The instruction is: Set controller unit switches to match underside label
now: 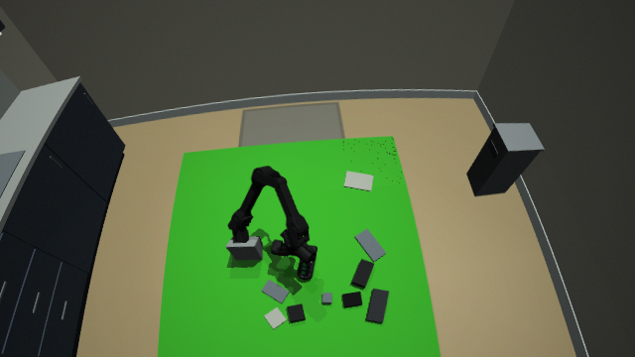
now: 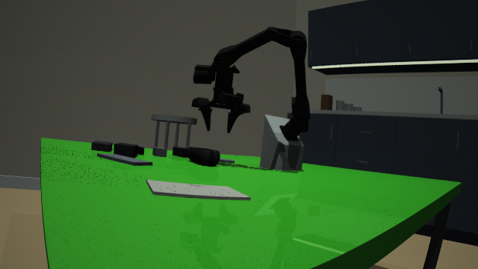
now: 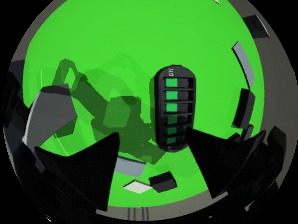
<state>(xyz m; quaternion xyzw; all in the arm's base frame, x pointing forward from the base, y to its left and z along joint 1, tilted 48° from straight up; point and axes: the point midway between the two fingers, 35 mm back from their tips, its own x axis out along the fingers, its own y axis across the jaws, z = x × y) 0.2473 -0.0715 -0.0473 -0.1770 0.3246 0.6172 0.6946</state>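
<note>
The dark grey controller unit (image 1: pixel 306 271) (image 2: pixel 204 156) (image 3: pixel 192 107) lies on the bench with its switch side up. In the wrist view its six switches form a column, with ON printed at the far end. Their green ends are on the left; the three nearest ON look bright green, the other three darker. Which ends are pressed down I cannot tell for certain. The underside label is hidden. My gripper (image 2: pixel 218 131) (image 3: pixel 153 135) is open and empty, above the bench and higher than the unit. In the wrist view the right fingertip overlaps the unit's near end.
A grey sloped box (image 1: pixel 248 250) (image 2: pixel 274 149) stands at the arm's base. White plates (image 1: pixel 358 180) (image 1: pixel 275 317), grey slabs (image 1: pixel 369 245) (image 1: pixel 275 292), a small grey cube (image 1: pixel 326 298) and several dark blocks (image 1: pixel 362 274) (image 1: pixel 377 305) (image 1: pixel 296 313) lie around the unit.
</note>
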